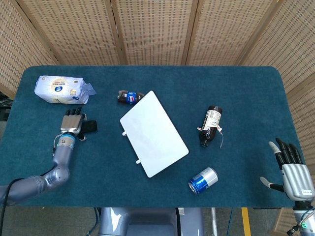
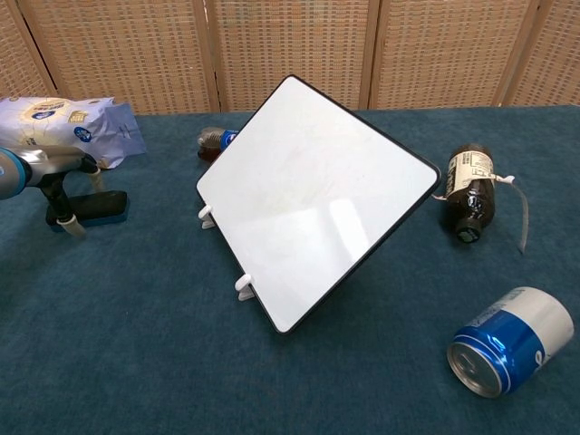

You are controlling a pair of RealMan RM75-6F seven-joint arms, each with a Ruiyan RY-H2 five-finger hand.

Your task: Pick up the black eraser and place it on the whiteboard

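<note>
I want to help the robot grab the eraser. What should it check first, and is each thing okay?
1. Black eraser lies flat on the table: ok.
2. Left hand is over the eraser: ok.
3. Fingers have a firm hold on the eraser: cannot tell.
4. Whiteboard has a bare top to put it on: ok.
5. Right hand is open and far off at the table's edge: ok.
6. Tissue pack sits apart from the eraser: ok.
</note>
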